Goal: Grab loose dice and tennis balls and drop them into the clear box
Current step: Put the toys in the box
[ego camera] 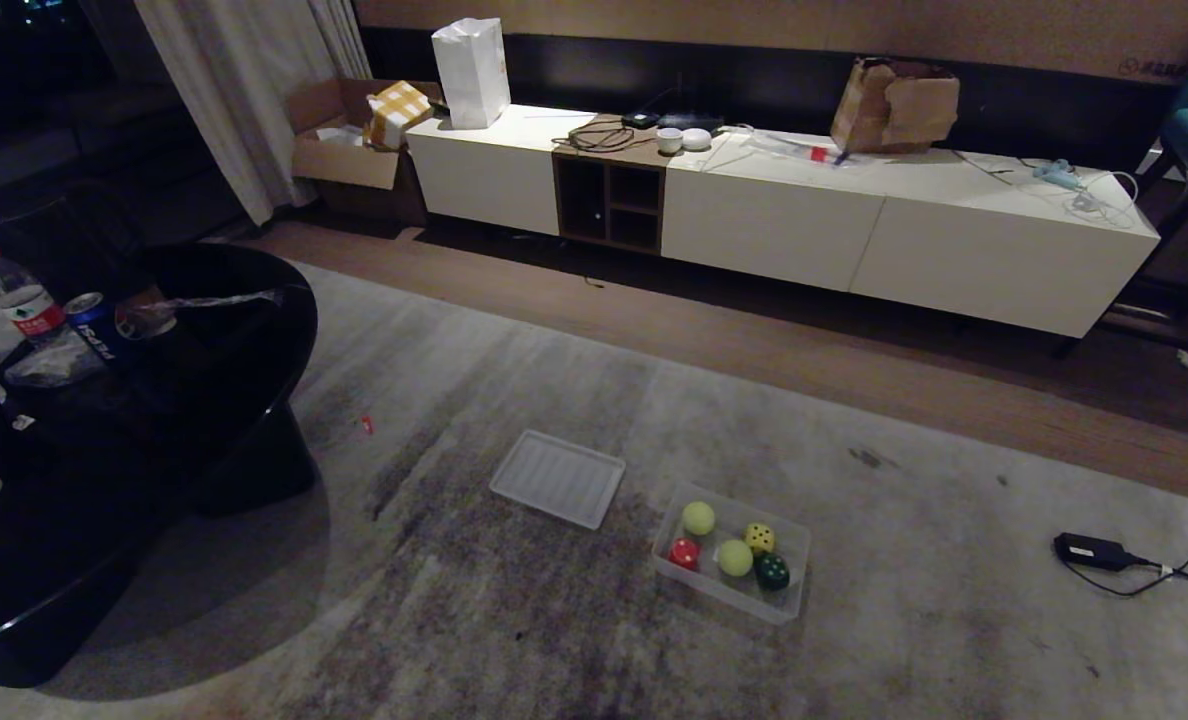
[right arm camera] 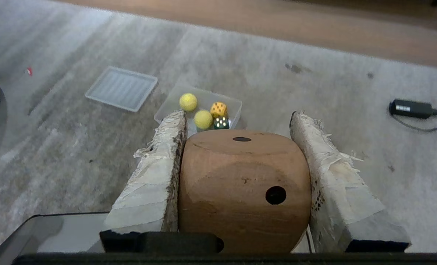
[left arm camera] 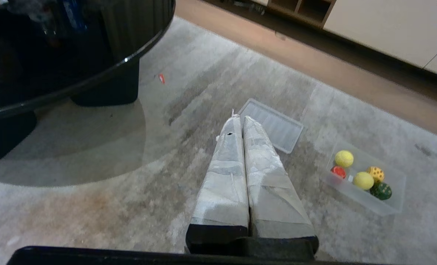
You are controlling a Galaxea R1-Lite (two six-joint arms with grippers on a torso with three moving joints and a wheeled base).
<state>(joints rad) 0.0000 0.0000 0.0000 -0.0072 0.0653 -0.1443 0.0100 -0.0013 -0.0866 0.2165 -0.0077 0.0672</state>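
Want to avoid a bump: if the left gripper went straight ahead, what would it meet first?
Probably the ribbed lid lying flat on the rug: the shut left gripper points at its near edge, though depth is unclear.

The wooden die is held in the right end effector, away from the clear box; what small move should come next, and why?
Probably carry the right end effector toward the clear box until it is above it. It grips the wooden die between its fingers, while the box lies farther off on the carpet, already holding both tennis balls and small dice. Releasing now would likely drop the die outside.
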